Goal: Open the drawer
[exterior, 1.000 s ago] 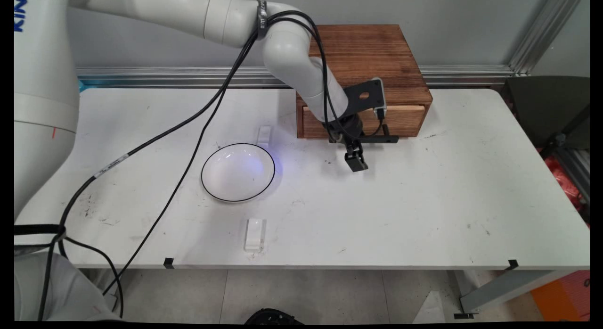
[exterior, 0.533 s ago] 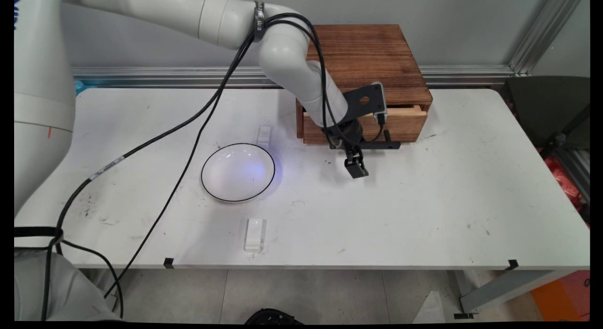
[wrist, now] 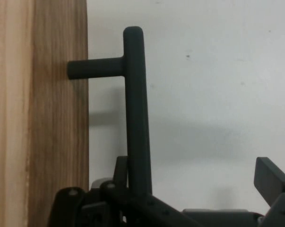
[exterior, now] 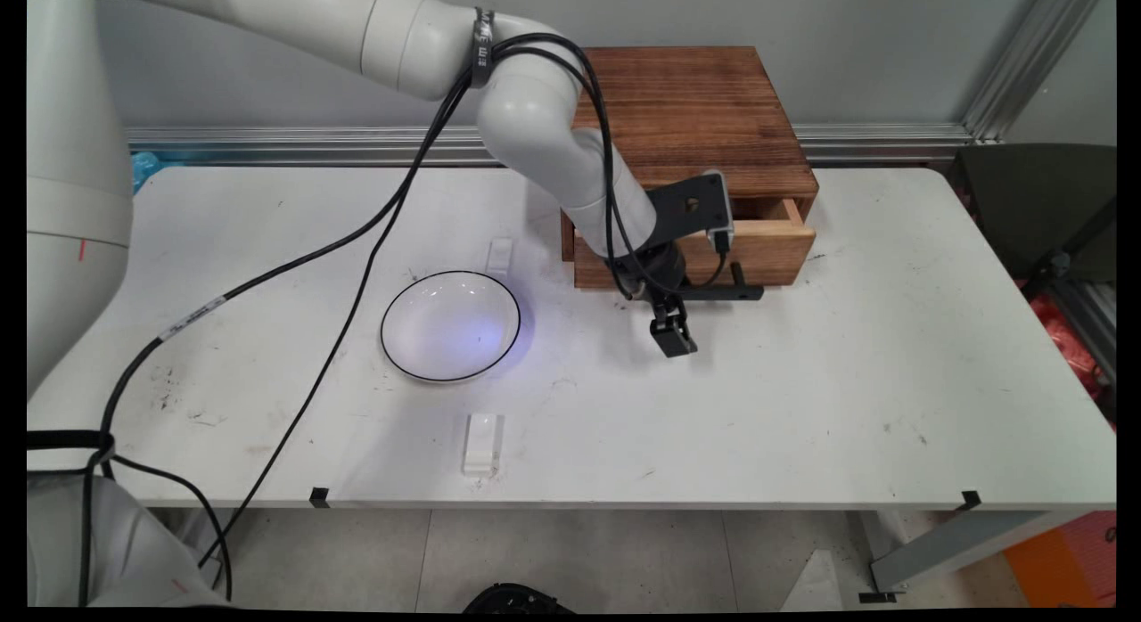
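Here the black handle [exterior: 726,292] of the drawer [exterior: 768,248], which stands partly out of the wooden box [exterior: 704,96], sits between the end effector's [wrist: 194,170] spread fingers, close against one and unclamped. Leftward on the surface [exterior: 802,408] lie a white bowl [exterior: 450,325] and two white blocks [exterior: 481,442].

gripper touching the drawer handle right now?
Touching. Hand view: one finger lies against the handle on its drawer side, no gap; the other finger stands clear.
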{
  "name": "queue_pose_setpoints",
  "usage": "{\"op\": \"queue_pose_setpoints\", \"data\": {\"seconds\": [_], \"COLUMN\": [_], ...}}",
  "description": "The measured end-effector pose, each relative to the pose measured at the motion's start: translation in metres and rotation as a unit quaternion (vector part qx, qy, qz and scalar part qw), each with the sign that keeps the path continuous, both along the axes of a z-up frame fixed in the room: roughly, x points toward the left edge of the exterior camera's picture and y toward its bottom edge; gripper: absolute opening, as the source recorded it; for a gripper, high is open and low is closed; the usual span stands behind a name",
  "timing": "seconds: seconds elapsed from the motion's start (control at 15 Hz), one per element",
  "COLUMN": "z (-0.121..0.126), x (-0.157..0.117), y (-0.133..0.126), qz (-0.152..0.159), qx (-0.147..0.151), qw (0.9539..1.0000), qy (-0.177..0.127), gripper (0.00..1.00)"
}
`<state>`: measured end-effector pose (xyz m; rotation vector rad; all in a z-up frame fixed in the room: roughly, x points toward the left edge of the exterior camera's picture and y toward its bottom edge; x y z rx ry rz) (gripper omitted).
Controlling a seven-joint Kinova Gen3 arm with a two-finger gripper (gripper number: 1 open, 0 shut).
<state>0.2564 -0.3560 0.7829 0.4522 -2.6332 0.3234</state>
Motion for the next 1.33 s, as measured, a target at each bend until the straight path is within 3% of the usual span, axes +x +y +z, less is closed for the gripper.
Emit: {"op": "queue_pose_setpoints", "data": {"seconds": [1.33], "z": [0.007], "x": [-0.021], "y": [0.070], "qz": [-0.010], "qx": [0.023], "qw": [0.9996], "qy": [0.009], "gripper": [1.00]}}
